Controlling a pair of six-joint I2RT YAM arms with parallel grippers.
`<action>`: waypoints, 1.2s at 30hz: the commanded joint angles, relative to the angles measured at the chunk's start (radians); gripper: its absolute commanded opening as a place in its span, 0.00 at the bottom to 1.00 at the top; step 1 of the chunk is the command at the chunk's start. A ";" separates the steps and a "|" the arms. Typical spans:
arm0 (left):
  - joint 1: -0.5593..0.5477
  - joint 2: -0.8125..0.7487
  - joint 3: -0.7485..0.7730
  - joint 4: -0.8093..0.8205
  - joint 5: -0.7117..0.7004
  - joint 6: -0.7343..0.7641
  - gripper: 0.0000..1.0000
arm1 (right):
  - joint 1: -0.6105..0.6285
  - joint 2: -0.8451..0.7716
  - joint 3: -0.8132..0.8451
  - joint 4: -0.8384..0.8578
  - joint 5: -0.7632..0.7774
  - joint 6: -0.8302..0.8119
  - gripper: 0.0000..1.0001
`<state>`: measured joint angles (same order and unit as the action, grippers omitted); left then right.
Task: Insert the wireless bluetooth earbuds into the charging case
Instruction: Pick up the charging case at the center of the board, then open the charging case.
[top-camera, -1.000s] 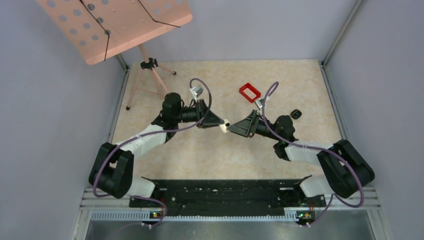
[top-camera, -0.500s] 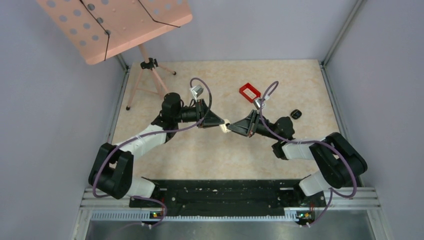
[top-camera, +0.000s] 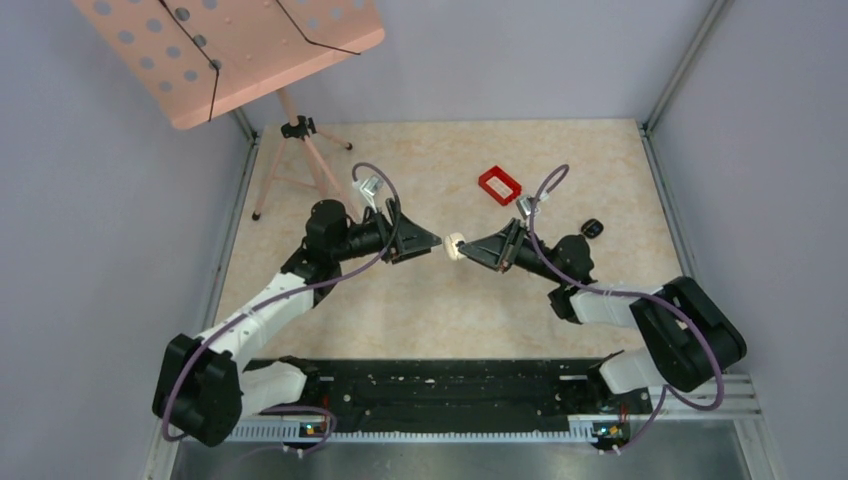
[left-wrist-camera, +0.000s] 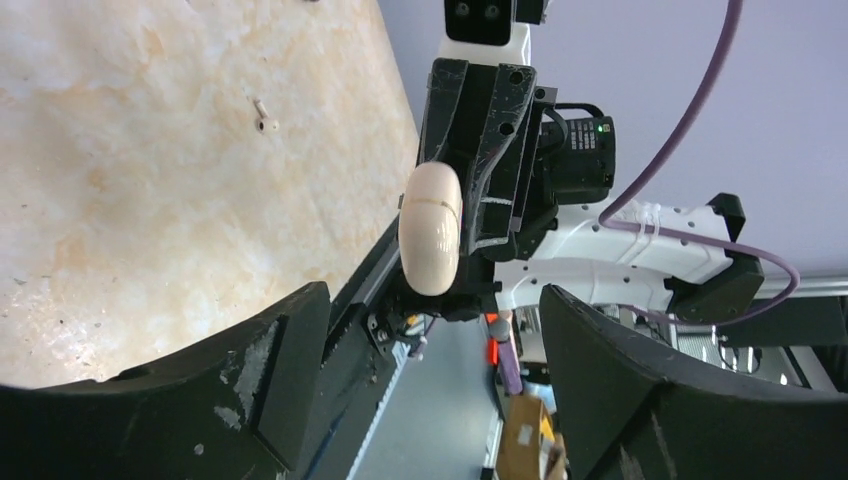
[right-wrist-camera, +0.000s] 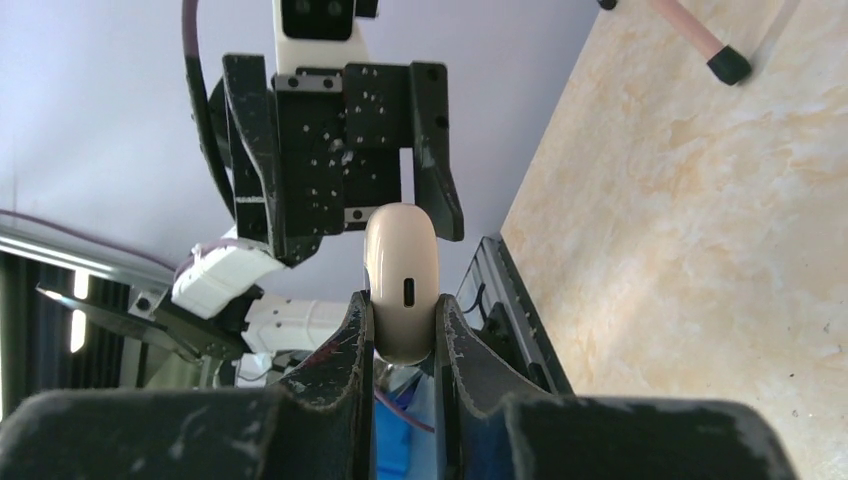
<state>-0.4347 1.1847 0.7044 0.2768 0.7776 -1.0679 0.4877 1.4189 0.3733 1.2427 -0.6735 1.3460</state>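
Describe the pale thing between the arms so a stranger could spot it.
Over the beige table, look where the two arms nearly meet. The right gripper is shut on a cream oval case; the red tray and black piece nearby lie loose.

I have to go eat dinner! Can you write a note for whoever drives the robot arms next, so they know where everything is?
Left gripper: open, holding nothing, facing the right one.
Right gripper: shut on the cream case, held up off the table. Its lid looks closed.
Tiny white earbud: lying on the table.
Small black thing: on the table by the right arm, too small to tell what it is.
Done: the case is picked up.
Left: open the case and put the earbuds in.
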 joint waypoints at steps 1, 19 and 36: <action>-0.009 -0.093 -0.088 0.112 -0.154 0.002 0.78 | -0.007 -0.083 0.005 -0.065 0.076 -0.068 0.00; -0.087 0.096 -0.079 0.398 -0.066 -0.101 0.68 | 0.001 -0.122 0.035 -0.143 0.097 -0.101 0.00; -0.091 0.186 -0.072 0.544 -0.029 -0.215 0.30 | 0.008 -0.127 0.033 -0.144 0.090 -0.099 0.00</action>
<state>-0.5182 1.3647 0.5949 0.7517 0.7223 -1.2778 0.4889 1.3155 0.3748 1.0725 -0.5766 1.2644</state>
